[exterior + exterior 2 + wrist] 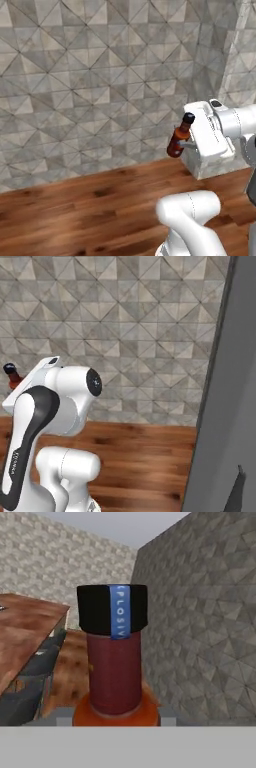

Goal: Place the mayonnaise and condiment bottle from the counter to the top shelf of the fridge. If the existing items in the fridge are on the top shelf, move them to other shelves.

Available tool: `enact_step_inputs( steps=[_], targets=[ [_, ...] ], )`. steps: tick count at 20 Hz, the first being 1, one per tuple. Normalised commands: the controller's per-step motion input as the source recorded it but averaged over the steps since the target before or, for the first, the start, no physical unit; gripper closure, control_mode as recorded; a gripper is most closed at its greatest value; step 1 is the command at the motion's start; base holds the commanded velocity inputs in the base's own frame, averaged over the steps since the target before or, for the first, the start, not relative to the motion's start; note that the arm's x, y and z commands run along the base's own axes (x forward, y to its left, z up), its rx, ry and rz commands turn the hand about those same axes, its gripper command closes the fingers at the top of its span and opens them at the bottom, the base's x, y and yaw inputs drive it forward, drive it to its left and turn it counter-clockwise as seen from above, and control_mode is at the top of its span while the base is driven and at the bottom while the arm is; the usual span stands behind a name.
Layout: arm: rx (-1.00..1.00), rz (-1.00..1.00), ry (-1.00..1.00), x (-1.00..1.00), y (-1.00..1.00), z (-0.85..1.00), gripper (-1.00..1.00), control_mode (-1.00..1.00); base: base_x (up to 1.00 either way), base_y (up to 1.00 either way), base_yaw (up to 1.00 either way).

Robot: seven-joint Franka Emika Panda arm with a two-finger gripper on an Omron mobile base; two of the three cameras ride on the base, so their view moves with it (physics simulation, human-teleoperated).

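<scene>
Clearly the pincer (186,145) is closed on the condiment bottle (179,135), its jaws pressed to the lower red-brown body from the arm's side, so the bottle hangs in the air above the wooden floor and touches nothing else. In the left base view the bottle is held in front of the tiled wall (100,75), over the back edge of the floor toward its right end, beside a pale tiled wall pillar rising from the floor. Its long axis runs nearly upright with a slight lean, the black cap (188,118) pointing up and a little to the right, the base down and left. In the right base view the cap and neck of the bottle peek out at the left edge behind the white arm, while the grey fridge (225,421) fills the right side. In the hand view the bottle rises straight up the middle, cap uppermost, with a blue strip (119,611) running down the cap's front.
</scene>
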Motion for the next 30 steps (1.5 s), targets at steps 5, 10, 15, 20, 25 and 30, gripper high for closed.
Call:
enact_step_inputs(
  steps=[5,10,15,20,25,30],
  targets=[
    [0.00,0.00,0.00,0.00,0.00,0.00,1.00,1.00,1.00,0.21,-0.12],
    [0.00,0.00,0.00,0.00,0.00,0.00,1.00,1.00,1.00,0.17,-0.21],
    [0.00,0.00,0.00,0.00,0.00,0.00,1.00,1.00,0.93,0.42,-0.57],
    [0.00,0.00,0.00,0.00,0.00,0.00,1.00,1.00,0.41,0.49,-0.84],
    [0.00,0.00,0.00,0.00,0.00,0.00,1.00,1.00,0.36,0.48,-0.85],
    [0.00,0.00,0.00,0.00,0.00,0.00,1.00,1.00,0.48,0.49,-0.81]
  ],
)
